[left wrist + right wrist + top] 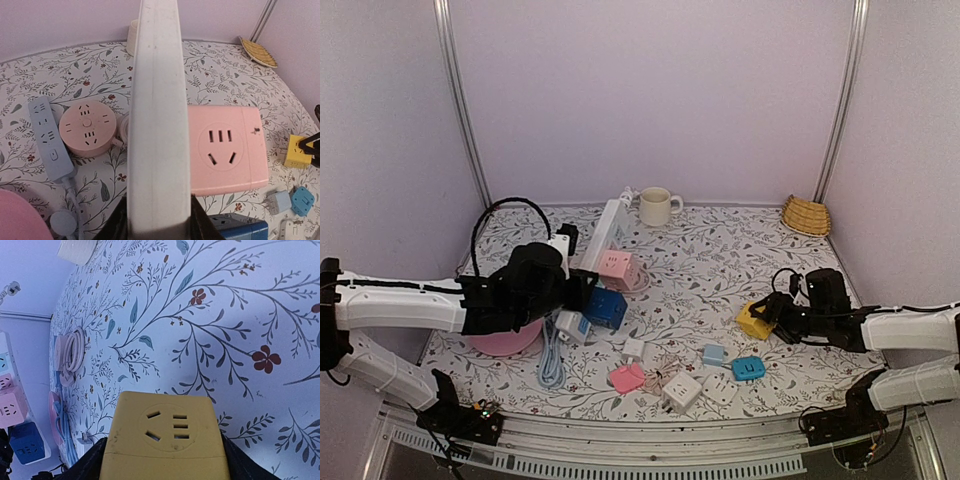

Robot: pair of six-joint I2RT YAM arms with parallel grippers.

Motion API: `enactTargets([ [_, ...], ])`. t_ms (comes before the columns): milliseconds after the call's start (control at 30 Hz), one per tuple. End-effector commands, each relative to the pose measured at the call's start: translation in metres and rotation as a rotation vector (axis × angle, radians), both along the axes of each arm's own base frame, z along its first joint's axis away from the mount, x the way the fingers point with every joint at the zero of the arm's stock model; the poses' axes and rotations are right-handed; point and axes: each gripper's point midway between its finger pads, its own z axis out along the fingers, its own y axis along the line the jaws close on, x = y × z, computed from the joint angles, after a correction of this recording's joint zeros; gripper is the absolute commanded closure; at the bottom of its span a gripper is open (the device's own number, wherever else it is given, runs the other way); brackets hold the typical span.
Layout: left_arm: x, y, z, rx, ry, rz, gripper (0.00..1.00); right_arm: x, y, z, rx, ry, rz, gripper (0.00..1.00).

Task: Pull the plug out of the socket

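**A:** How do the left jaws stand?

**B:** The left gripper (pixel 159 225) is nearly closed, clamped across the near end of the white power strip (pixel 157 125), with a dark finger on each side of it. From the wrist camera the strip runs straight away from the jaws. From above it tilts up toward the back wall.

**A:** And the plug?

**B:** The pink adapter (pixel 225 150) sits flush against the strip's side, its five-hole face toward the left wrist camera. The strip hides its prongs.

**A:** The right jaws?

**B:** The right gripper (pixel 165 462) is more than half open and still opening, with its fingers around the yellow adapter (pixel 165 435), so it is letting go of that. I cannot tell whether the block touches the floral table (pixel 720 260).

**A:** What lies around them?

**B:** A blue cube socket (pixel 605 308) lies just beside the left jaws. A round pink socket (pixel 86 129) and a light-blue strip (pixel 48 137) lie left of the white strip. A mug (pixel 656 205) and a wicker basket (pixel 806 215) stand at the back, well apart.
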Motion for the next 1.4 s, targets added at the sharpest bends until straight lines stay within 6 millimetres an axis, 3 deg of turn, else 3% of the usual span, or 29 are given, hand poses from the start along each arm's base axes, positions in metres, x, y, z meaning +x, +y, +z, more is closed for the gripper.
enactTargets([
  [0,0.006,-0.005,0.061,-0.176,-0.126,0.026,1.0,0.004,-0.012,0.007,-0.013,-0.021,-0.064,0.24],
  [233,0.006,-0.005,0.061,-0.179,-0.125,0.026,1.0,0.007,-0.025,0.02,-0.072,-0.04,-0.106,0.05],
  [533,0.006,-0.007,0.062,-0.188,-0.124,0.018,1.0,0.01,-0.037,0.056,-0.12,-0.134,-0.13,0.01],
  [733,0.006,-0.012,0.062,-0.202,-0.122,0.005,1.0,0.01,-0.022,0.087,-0.076,-0.21,-0.041,0.01],
  [900,0.005,-0.02,0.063,-0.223,-0.115,-0.023,1.0,0.008,0.005,0.107,0.007,-0.259,0.052,0.01],
  [1067,0.002,-0.03,0.064,-0.245,-0.112,-0.058,1.0,0.004,0.047,0.13,0.075,-0.317,0.156,0.01],
  [1367,-0.009,-0.059,0.064,-0.288,-0.094,-0.146,1.0,-0.003,0.124,0.144,0.123,-0.33,0.307,0.01],
])
